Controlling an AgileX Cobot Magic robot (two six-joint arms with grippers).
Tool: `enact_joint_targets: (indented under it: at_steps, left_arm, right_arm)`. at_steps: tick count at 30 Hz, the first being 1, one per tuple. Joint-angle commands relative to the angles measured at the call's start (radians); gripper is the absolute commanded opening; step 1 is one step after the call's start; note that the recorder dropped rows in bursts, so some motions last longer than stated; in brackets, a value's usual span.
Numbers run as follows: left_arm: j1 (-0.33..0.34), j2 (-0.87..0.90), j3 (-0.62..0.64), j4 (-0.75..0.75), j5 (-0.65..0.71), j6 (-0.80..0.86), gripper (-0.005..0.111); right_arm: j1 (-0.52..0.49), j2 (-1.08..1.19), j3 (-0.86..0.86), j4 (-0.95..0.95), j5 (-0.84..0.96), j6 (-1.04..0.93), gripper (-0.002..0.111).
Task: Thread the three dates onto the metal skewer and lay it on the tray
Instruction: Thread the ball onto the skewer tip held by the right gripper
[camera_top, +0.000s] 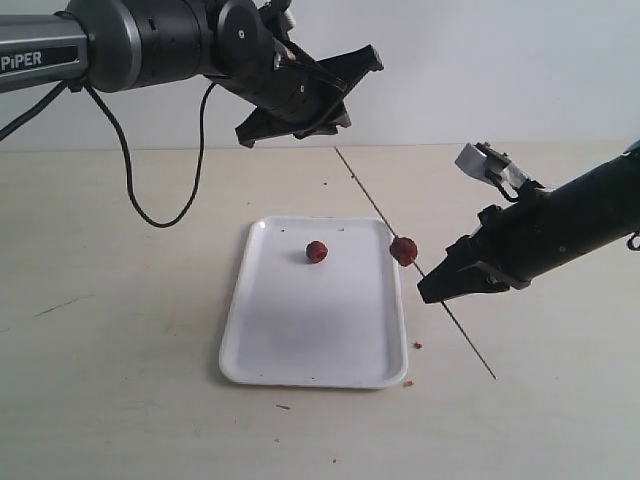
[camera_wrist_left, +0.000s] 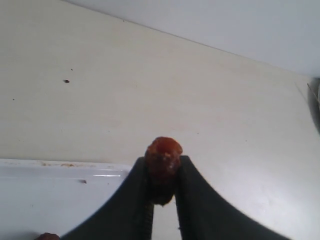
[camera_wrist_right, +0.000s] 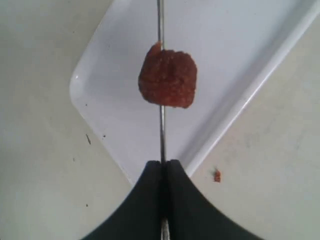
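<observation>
My left gripper is shut on one dark red date and hangs high over the table's far side; the date does not show in the exterior view. My right gripper is shut on the thin metal skewer, which slants over the right rim of the white tray. A second date is threaded on the skewer just ahead of those jaws. The third date lies on the tray near its far edge.
Small red crumbs lie on the pale table by the tray's right front corner. A black cable loops down from the left arm above the table. A white wall stands behind the table.
</observation>
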Motion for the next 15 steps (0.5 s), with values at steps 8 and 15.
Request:
enact_joint_targets:
  at_steps: [8,15]
  left_arm:
    - [0.018,-0.012,0.002,0.029,0.012,0.006,0.007]
    - [0.016,-0.012,0.002,0.017,0.012,0.004,0.007]
  right_arm:
    - [-0.004,-0.061,0.012,0.003,-0.019,0.009,0.000]
    - [-0.004,-0.061,0.012,0.005,0.005,0.000,0.000]
